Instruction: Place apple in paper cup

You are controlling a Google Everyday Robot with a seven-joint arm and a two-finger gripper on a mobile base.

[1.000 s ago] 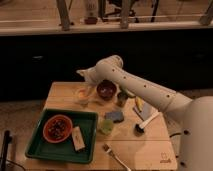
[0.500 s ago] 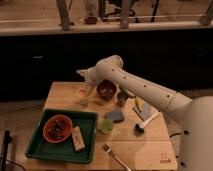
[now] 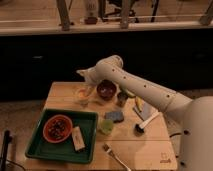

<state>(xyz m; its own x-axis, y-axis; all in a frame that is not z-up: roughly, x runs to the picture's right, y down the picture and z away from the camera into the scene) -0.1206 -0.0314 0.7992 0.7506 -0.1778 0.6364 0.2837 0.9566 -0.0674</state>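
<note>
- Apple [image 3: 81,93], the small orange-yellow ball, shows down at the paper cup.
- I cannot tell whether the gripper is clamped on the apple or open. It is a blur at the tip of the arm, which reaches in over the table's [image 3: 150,150] far left part.
- Directly below the gripper, and just under the apple, stands the paper cup [image 3: 84,102], short and pale. The apple looks to be at or just over its rim. I cannot say whether it is above the mouth or slightly behind it.
- The relation I am steering by is vertical. I judge the apple to be roughly in line over the cup, but I cannot say whether the gripper has it to drop or release.
- If the apple sits off the rim's centre, it could tip this light cup, so I would check alignment.
- Just beside the gripper on the arm's side sits the dark red bowl [image 3: 106,90], close enough to catch a stray apple.
- Beyond that bowl, under the forearm, are the small dark grey cup [image 3: 121,96] and the elongated yellow piece [image 3: 138,103].
- Nearer me than the gripper are the translucent green cup [image 3: 105,126] and the green tray [image 3: 35,142], both well apart from the paper cup.
</note>
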